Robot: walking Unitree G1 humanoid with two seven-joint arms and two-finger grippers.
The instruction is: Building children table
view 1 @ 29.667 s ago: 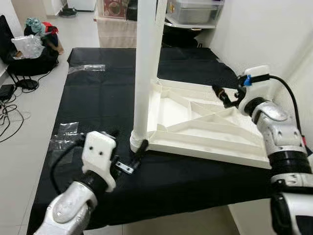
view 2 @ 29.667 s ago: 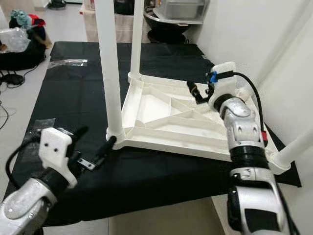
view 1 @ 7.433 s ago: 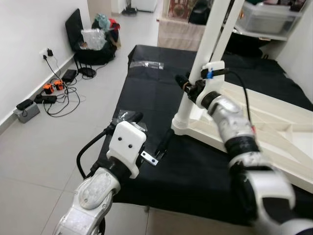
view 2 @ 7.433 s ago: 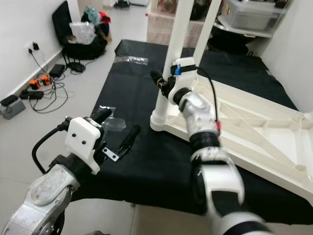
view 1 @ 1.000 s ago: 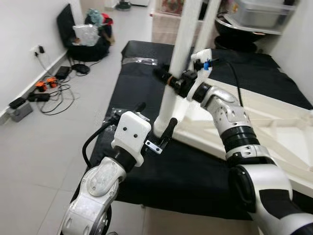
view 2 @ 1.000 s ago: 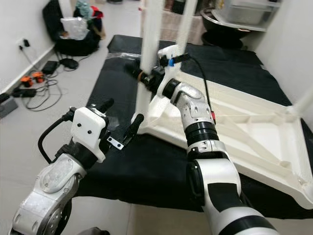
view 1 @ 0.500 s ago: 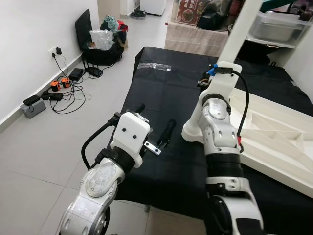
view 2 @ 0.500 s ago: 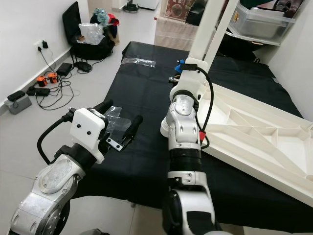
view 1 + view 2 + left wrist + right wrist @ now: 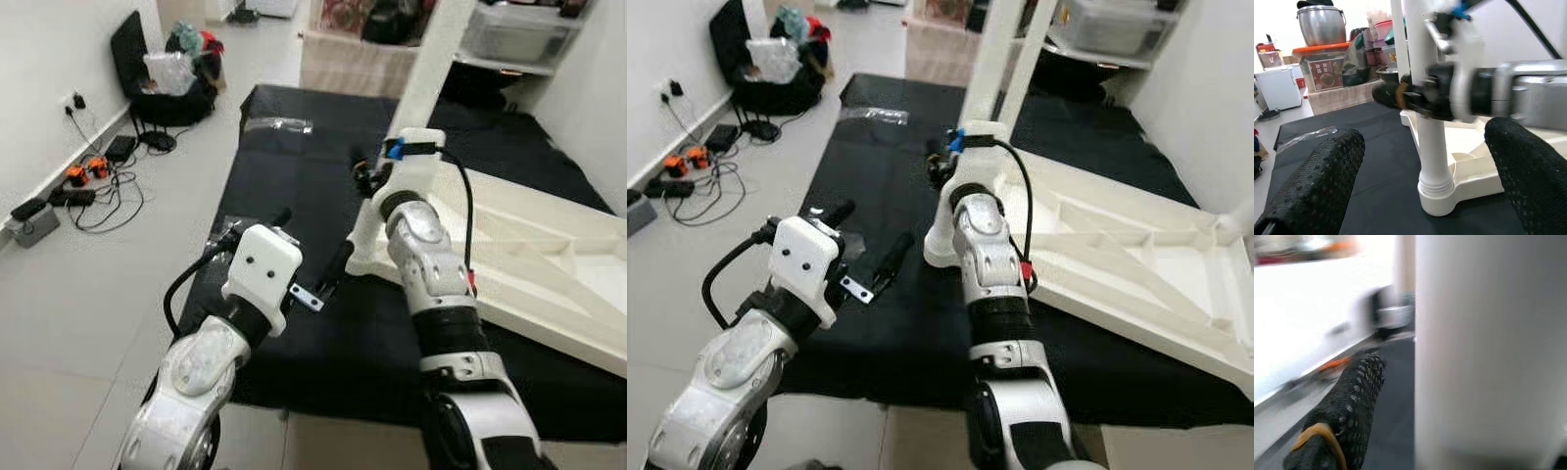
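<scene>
A white children's table lies upside down on a black cloth. Its near corner leg stands upright in its socket. My right gripper is open around this leg a little above the socket; in the right wrist view one finger lies beside the leg and the other is hidden behind it. My left gripper hovers open over the cloth just left of the socket, nothing between its fingers, pointing at the leg.
Another upright leg stands behind, and a third at the far right corner. Clear plastic bags lie on the cloth. Cables and bags litter the floor at left. Shelves with a storage box stand behind.
The head view has shifted. My right arm has swung over to the leg. The left gripper holds its place, still open.
</scene>
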